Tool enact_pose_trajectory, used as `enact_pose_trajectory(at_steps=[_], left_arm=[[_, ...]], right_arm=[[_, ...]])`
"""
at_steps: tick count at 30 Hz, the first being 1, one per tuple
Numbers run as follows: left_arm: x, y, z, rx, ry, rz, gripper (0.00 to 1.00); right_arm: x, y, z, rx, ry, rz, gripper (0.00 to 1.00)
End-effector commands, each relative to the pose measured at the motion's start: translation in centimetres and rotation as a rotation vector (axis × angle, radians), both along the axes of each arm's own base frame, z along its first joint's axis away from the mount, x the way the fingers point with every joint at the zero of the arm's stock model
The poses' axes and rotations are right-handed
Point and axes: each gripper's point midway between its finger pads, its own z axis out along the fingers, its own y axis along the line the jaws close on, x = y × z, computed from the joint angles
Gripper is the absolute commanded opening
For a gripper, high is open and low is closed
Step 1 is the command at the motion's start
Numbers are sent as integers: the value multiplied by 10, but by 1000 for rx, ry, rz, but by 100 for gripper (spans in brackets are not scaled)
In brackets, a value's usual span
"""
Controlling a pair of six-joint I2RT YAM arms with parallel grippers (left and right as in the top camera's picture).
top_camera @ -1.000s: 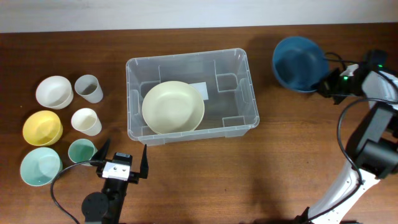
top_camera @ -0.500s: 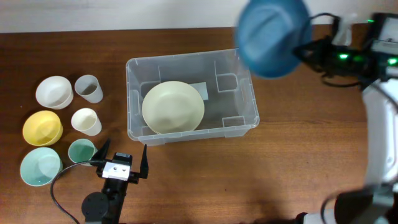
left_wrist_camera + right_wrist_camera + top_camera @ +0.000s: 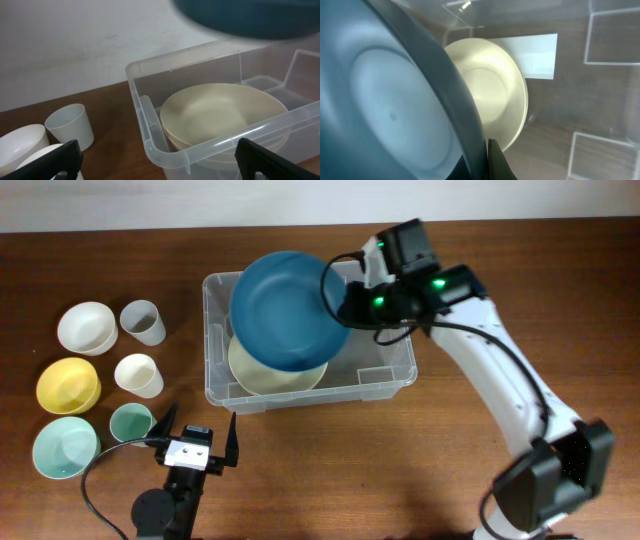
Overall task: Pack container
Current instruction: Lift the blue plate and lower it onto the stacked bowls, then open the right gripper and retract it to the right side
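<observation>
**Blue bowl hanging tilted over the bin, pinched by one edge**

Brown bench [image 3: 430,480] is giving the widest open room. Its stretch from 3 to 6 o'clock is lying bare except where the right arm [image 3: 500,390] is crossing it.

The container [image 3: 330,393] is sitting mid-bench, a little toward 12 o'clock. Its walls and moulded inner ribs are the edges to watch.

The blue bowl [image 3: 285,308] is hanging tilted above the container's 10-to-12 o'clock part. Seen from above, it is overlapping the 12 o'clock wall. Lowered carelessly, it is probably going to clip that rim. It could also land askew on the cream bowl [image 3: 270,378], which is lying inside toward 9 o'clock. The ribbed 3 o'clock half is looking too cramped for a bowl this wide.

The right tool [image 3: 338,302] is clamped on the blue bowl's rim at its 3 o'clock edge. With a one-sided pinch like this, the bowl is at risk of swinging or slipping free.

The left tool [image 3: 200,417] is waiting at 7 o'clock with jaws spread wide and gripping nothing. It is sitting near the green cup [image 3: 130,421], so a careless sweep toward 9 o'clock is likely to topple it.
</observation>
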Motion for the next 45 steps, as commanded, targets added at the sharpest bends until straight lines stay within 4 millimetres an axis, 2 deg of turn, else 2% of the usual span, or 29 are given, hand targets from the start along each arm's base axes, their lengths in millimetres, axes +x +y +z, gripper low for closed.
enact_pose_trajectory(at_steps=[1, 6, 22, 24, 25, 27, 30, 32, 40, 42, 45], left_arm=[[0, 1, -2, -9, 4, 6, 100], [0, 1, -2, -9, 4, 6, 100], [0, 2, -2, -9, 4, 7, 100], [0, 1, -2, -9, 4, 6, 100], [0, 2, -2, -9, 4, 7, 100], [0, 1, -2, -9, 4, 6, 100], [0, 1, -2, -9, 4, 6, 100], [0, 1, -2, -9, 4, 6, 100], [0, 1, -2, -9, 4, 6, 100], [0, 1, -2, -9, 4, 6, 100], [0, 1, -2, -9, 4, 6, 100]], right_arm=[[7, 13, -30, -25, 40, -2, 4], [19, 25, -68, -17, 89, 12, 5], [7, 45, -107, -46, 172, 47, 8], [7, 45, -107, -47, 173, 47, 15], [7, 45, -107, -47, 173, 47, 28], [6, 45, -108, -47, 174, 47, 45], [6, 44, -108, -49, 177, 48, 79], [6, 44, -108, -49, 177, 47, 89], [6, 41, -108, -65, 170, 47, 92], [8, 41, -103, -70, 149, 60, 91], [14, 27, -86, -146, 110, 24, 91]])
